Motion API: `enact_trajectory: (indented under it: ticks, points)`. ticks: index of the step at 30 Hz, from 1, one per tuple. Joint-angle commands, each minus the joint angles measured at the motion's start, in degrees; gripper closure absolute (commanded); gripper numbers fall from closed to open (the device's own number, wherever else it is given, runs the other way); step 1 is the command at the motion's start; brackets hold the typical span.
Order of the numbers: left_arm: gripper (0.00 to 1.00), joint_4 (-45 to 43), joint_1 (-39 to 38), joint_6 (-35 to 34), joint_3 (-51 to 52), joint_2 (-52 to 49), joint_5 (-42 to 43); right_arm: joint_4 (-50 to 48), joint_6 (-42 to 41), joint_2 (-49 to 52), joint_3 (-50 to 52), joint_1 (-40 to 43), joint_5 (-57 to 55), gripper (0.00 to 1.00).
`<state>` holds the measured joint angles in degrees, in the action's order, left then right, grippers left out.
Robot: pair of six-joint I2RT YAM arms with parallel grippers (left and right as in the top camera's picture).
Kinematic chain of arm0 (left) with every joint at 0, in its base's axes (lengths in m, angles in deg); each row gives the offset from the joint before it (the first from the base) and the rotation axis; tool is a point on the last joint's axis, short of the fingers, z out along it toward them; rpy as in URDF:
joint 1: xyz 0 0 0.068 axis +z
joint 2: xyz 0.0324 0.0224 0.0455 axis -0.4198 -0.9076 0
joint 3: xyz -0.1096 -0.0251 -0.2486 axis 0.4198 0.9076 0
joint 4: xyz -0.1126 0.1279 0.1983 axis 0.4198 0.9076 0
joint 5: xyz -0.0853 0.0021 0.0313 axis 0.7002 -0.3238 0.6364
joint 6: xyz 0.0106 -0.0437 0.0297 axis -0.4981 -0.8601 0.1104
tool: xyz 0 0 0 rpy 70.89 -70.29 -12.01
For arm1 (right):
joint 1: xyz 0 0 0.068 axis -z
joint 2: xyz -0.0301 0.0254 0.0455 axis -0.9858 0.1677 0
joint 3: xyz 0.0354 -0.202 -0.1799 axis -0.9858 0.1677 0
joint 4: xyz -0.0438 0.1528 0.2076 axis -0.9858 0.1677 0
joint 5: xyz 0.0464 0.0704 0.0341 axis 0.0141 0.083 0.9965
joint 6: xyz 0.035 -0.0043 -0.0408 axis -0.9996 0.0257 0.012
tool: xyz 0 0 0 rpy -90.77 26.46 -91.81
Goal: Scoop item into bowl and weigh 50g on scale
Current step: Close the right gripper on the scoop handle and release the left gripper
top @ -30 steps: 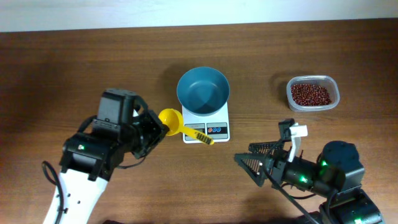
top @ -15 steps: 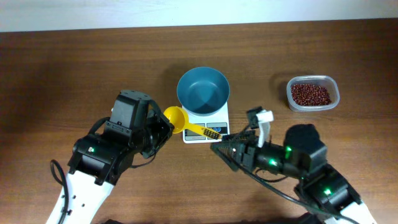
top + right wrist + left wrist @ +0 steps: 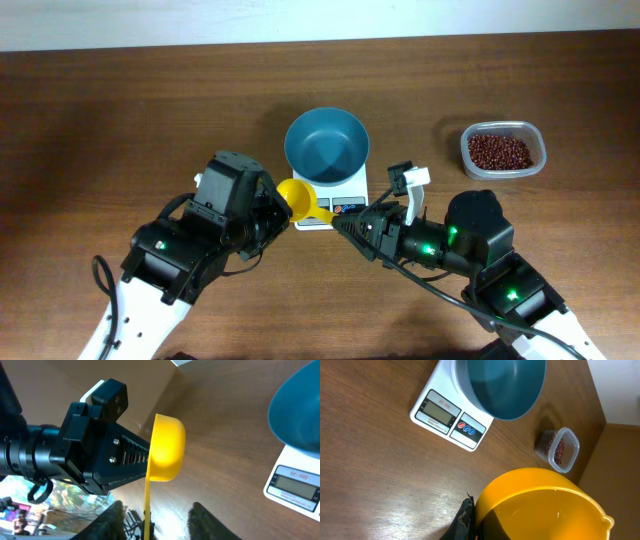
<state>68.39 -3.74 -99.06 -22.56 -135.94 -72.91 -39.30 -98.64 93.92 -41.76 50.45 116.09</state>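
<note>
- Looking down from above, what is the left gripper (image 3: 283, 204) doing?
- It is pinching the round cup of the yellow scoop (image 3: 297, 198), closed tight on it, just beside the front left corner of the scale (image 3: 358, 195).
- And the right gripper (image 3: 343, 222)?
- It is pointing in from the other side, its tips right at the scoop's handle.
- Where are the beans (image 3: 500, 151) lying?
- They are sitting in the clear tub (image 3: 541, 140) on the table (image 3: 100, 120), off to the right, well apart from both grippers and from the scoop. The blue bowl (image 3: 327, 150) is sitting on the scale, just behind the scoop.
- What is the left wrist camera showing?
- The yellow cup is filling the bottom, with one dark finger (image 3: 464, 519) touching its left side. The scale and bowl are sitting beyond it, and the tub of beans farther off still.
- And the right wrist camera?
- The scoop is hanging in the air, its cup gripped by the left gripper. The thin handle is pointing down between the right gripper's two fingers (image 3: 114, 519), which are standing wide apart, one on each side, not touching it.
</note>
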Motion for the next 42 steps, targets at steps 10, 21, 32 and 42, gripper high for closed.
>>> enact_trajectory:
  ticks: [10, 21, 32, 42]
  points:
    - [1.00, -0.1, -0.3, -0.8, -0.5, 0.0, -1.4, -0.5, -0.1, 0.0, -1.2, -0.5, 5.9, 0.66]
    - [1.00, -0.1, -0.3, -0.8, -0.5, 0.0, -1.2, -0.3, -0.1, 0.0, -1.2, -0.5, 6.2, 0.78]
    - [1.00, 0.6, -0.3, -0.7, -0.5, 0.0, -1.2, -0.5, -0.1, 0.0, -1.2, -0.5, 5.6, 0.85]
    - [1.00, 0.8, -0.3, -0.7, -0.5, 0.0, -0.8, -0.6, -0.1, 0.0, -1.2, -0.5, 5.5, 0.96]
